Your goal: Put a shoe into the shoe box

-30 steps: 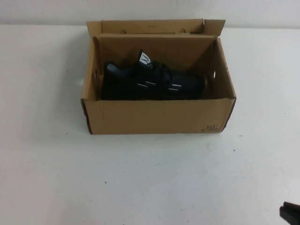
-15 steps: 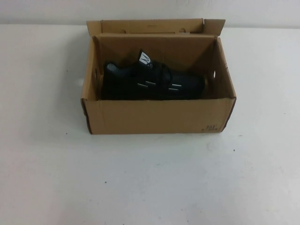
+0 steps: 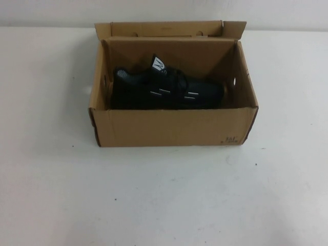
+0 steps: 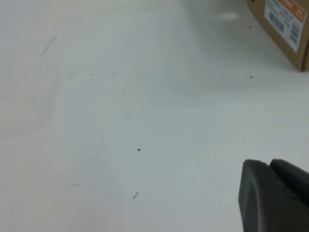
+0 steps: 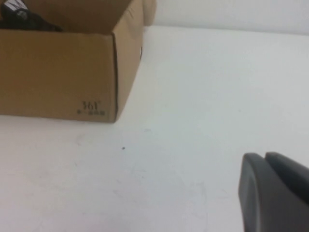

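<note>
Shoe lies inside the box, long axis across it, toe toward 3 o'clock, white tongue tag up. Task looks done; lid flap stands open at 12 o'clock. Neither gripper shows in the high view. Left gripper hangs over bare table, box corner far off. Right gripper sits nearer, box at its 10 o'clock. Jaws shut and empty on both. Box plain brown cardboard; shoe black knit, white dashes.

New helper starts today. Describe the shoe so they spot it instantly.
On the white table stands one open brown cardboard shoe box. The shoe lies inside it: a black sneaker with short white dashes on its side and a white tongue tag.
</note>
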Controlling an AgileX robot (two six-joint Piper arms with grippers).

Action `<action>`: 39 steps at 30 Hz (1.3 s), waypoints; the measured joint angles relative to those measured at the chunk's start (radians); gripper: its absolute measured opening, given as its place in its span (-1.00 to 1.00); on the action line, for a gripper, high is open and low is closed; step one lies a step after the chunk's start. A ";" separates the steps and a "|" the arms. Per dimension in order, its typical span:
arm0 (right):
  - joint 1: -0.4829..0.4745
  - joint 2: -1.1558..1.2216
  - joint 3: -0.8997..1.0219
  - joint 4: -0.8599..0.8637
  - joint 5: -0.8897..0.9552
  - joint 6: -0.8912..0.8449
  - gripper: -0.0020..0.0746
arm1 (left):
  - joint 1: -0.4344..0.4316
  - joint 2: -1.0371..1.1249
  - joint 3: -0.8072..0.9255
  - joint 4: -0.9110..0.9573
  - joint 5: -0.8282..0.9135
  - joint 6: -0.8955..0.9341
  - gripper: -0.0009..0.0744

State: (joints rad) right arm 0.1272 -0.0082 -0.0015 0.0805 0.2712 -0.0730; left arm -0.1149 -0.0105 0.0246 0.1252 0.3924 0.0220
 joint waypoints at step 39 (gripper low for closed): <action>-0.109 0.000 0.030 0.117 0.072 0.012 -0.99 | 0.000 0.000 0.000 0.000 0.000 0.002 -0.98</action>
State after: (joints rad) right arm 0.0180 -0.0082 0.0283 0.1974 0.3436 -0.0607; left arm -0.1149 -0.0105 0.0246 0.1252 0.3928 0.0238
